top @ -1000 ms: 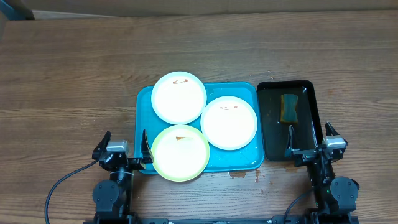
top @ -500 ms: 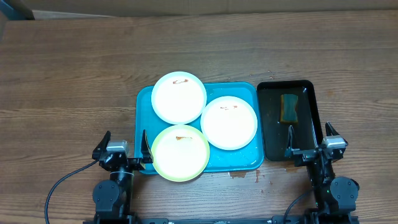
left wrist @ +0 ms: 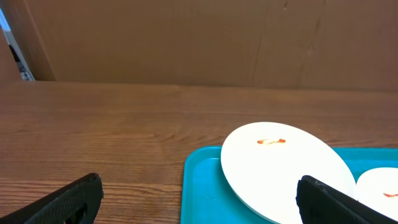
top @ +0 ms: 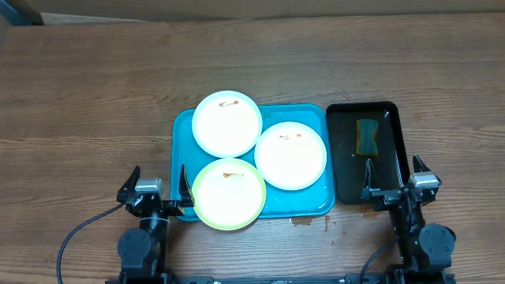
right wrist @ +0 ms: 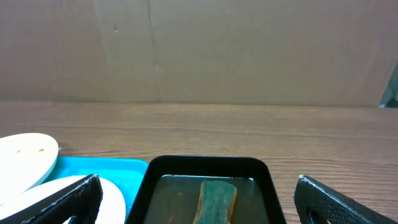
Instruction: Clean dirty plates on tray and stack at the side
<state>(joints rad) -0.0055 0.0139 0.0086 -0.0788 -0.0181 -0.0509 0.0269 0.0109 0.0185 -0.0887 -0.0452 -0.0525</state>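
Observation:
Three dirty plates lie on the turquoise tray (top: 312, 201): a white plate (top: 227, 123) at the far left, a white plate (top: 290, 155) at the right, and a pale yellow-green plate (top: 229, 193) at the near left overhanging the rim. Each has a small brown-orange smear. My left gripper (top: 156, 185) is open and empty at the tray's near left corner. In the left wrist view the tray (left wrist: 202, 186) and far white plate (left wrist: 283, 165) show between my fingers. My right gripper (top: 392, 177) is open and empty at the near end of the black tray.
A narrow black tray (top: 341, 170) stands right of the turquoise tray and holds a green-yellow sponge (top: 367, 136), also in the right wrist view (right wrist: 216, 200). Small brown stains (top: 304, 222) mark the table by the tray's near edge. A cardboard wall stands at the back.

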